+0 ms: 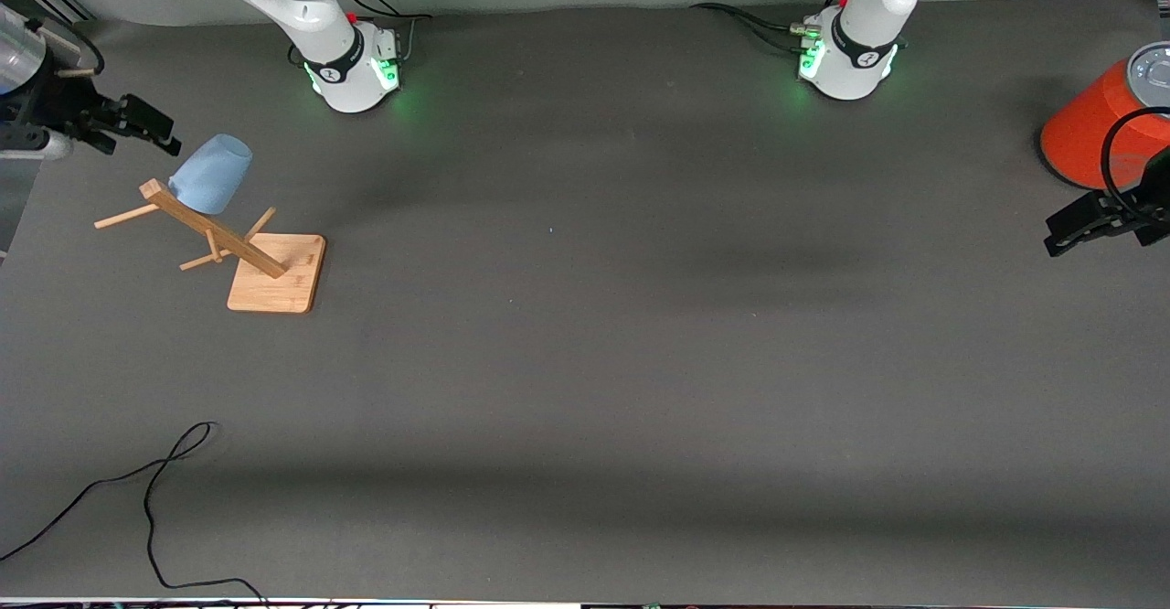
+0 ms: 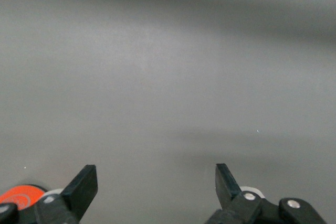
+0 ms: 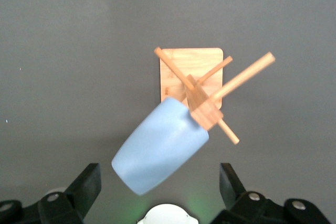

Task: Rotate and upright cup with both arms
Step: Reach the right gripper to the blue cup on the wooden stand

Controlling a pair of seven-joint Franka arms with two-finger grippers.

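A: What is on the counter [image 1: 585, 362] at your end?

B: Item one, the cup [image 1: 212, 173]: pale blue, hung mouth-down and tilted on a peg at the top of the wooden rack [image 1: 274, 272]. In my right wrist view the cup [image 3: 160, 145] slants away from the post with its closed bottom end uppermost. The rack stands toward the right arm's end of the counter, its square base flat, several pegs sticking out from the post.

A: Grippers?

B: Item two, the right gripper [image 1: 146, 127]: in the air just beside the cup, not touching it; fingers [image 3: 86, 184] spread wide and empty, the cup showing between them from above. Item three, the left gripper [image 1: 1083, 225]: over the left arm's end of the counter, beside the orange cylinder [image 1: 1101, 129]; I see its fingers [image 2: 84, 184] wide apart too, nothing between them but bare counter.

A: Anything else?

B: Item four, a loose black cable [image 1: 151, 499], lying nearer the front camera than the rack.
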